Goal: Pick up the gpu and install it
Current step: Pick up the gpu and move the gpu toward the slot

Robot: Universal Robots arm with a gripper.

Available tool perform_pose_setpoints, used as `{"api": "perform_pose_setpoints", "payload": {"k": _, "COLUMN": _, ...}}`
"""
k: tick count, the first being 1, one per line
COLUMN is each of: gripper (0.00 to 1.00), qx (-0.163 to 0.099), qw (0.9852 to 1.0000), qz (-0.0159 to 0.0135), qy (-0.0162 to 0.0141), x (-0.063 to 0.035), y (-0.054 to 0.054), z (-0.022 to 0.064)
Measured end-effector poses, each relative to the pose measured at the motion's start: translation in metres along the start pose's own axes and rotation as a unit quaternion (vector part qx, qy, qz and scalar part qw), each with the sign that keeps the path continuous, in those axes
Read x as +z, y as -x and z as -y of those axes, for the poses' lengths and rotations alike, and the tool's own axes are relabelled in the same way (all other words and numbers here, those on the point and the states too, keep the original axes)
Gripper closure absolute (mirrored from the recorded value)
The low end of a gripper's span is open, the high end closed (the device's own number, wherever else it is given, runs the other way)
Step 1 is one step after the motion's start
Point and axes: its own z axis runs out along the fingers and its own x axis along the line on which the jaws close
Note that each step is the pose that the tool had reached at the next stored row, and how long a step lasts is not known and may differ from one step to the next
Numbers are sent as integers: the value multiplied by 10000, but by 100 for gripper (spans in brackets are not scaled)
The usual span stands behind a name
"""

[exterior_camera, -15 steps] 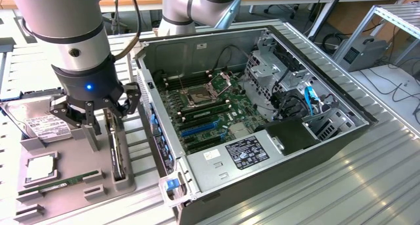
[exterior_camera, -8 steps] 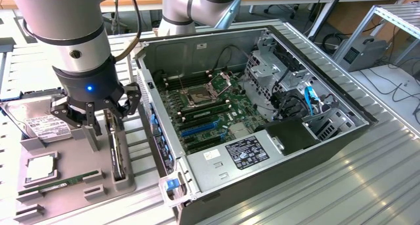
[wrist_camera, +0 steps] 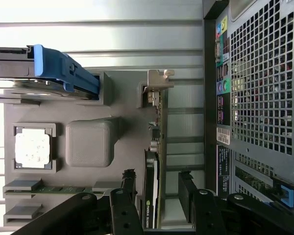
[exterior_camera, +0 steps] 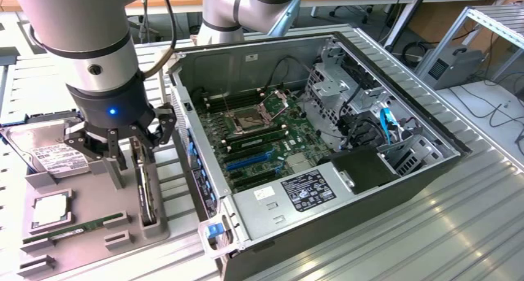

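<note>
Open black end effector (wrist_camera: 158,182) straddling slim dark gpu card (wrist_camera: 151,188) with silvery metal bracket, upright on edge in grey moulded tray (wrist_camera: 130,98).

Through my wrist camera: the gpu (wrist_camera: 149,183) carries a small logo with white lettering (wrist_camera: 148,208), read as NVIDIA; the word after it is illegible.

Exterior view, lower centre: black label (exterior_camera: 305,192) on the power supply (exterior_camera: 270,216), white print too fine to read.

Exterior view's left: white label (exterior_camera: 56,159) on the hard drive (exterior_camera: 37,137), print illegible.
</note>
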Motion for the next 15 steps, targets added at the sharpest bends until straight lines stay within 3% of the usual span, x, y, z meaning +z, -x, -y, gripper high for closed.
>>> {"api": "perform_pose_setpoints", "payload": {"k": 15, "gripper": 52, "qx": 0, "qw": 10000, "qz": -1, "qy": -1, "x": 34, "y": 0, "z": 1}}
